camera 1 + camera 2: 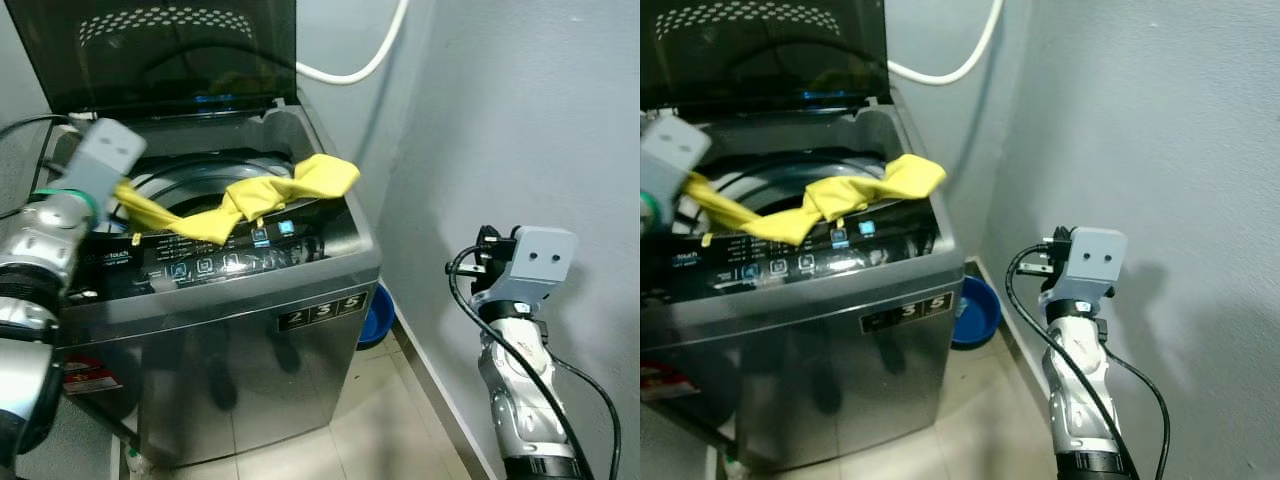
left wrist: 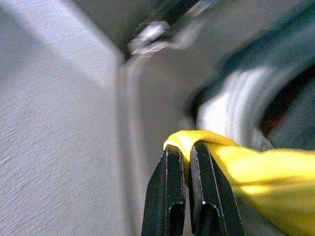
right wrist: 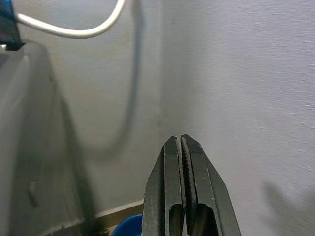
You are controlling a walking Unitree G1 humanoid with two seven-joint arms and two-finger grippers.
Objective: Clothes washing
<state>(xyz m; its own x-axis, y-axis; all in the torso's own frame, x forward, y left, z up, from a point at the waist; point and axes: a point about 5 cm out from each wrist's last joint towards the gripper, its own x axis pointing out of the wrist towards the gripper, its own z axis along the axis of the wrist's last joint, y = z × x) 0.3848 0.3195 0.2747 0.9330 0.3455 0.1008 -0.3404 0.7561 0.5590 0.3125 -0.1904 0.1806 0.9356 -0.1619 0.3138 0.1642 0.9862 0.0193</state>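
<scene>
Loading has barely begun: the yellow garment (image 1: 250, 200) lies draped across the washing machine (image 1: 240, 300) rim, one end clenched in the left gripper (image 2: 189, 152); right gripper (image 3: 182, 147) idles, jaws closed empty.

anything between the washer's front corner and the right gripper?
Bare tiled floor and the round blue basin by the wall, between the grey top-loading washing machine and right gripper, per left eye view.
</scene>
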